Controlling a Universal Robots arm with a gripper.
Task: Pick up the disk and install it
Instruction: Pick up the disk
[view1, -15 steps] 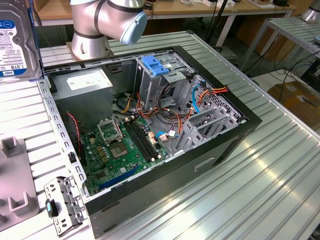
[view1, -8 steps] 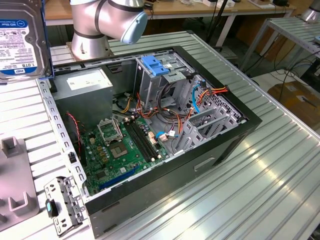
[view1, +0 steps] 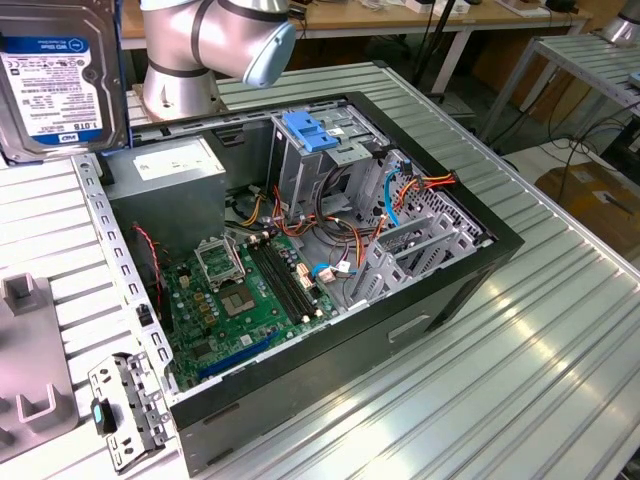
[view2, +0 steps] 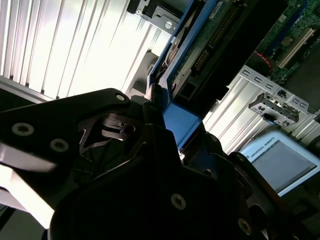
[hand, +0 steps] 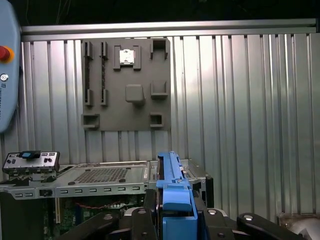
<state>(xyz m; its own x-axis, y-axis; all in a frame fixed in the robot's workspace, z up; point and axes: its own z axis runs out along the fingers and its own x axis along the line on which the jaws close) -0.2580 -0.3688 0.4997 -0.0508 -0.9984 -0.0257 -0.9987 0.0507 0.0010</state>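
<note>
The disk (view1: 60, 80) hangs in the air at the exterior view's upper left, label side showing, above the table beside the open computer case (view1: 480, 260). In both wrist views my gripper (hand: 176, 202) is shut on it. Black fingers (hand: 142, 220) clamp the rounded blue end of its carrier (hand: 172, 182), seen edge-on in the first wrist view. In the second wrist view my gripper (view2: 170, 117) holds that blue end, and the disk's (view2: 220, 35) circuit-board underside extends away from the fingers (view2: 120, 130).
Inside the case stand a grey drive cage topped by a blue latch plate (view1: 310, 130), a motherboard (view1: 250, 290) and loose cables (view1: 400, 200). A grey fixture plate (hand: 127, 85) and a metal bracket (view1: 125, 405) lie on the ribbed table. A pendant (view2: 280, 160) rests nearby.
</note>
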